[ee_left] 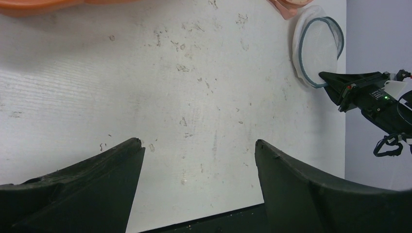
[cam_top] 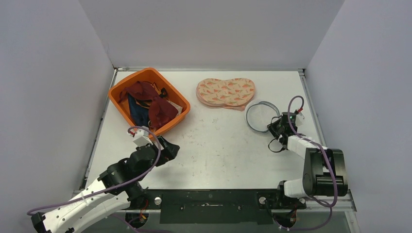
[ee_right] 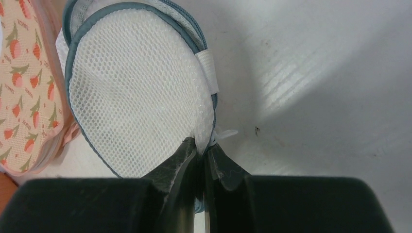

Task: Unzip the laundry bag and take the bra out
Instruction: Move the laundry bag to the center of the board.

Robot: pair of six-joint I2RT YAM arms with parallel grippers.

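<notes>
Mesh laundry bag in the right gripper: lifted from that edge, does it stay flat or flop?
Probably flops: the laundry bag is thin open mesh, though its rounded outline hints at a semi-stiff rim. Likely very light; it looks empty. The right gripper pinches only an edge, so it may swing.

No readable text, label, brand, number or sign anywhere. Only tiny marks among the tulip print of the bra (ee_right: 19, 97), too small to make out, and a plain white tab (ee_right: 208, 68) sewn on the laundry bag (ee_right: 136, 97) rim.
</notes>
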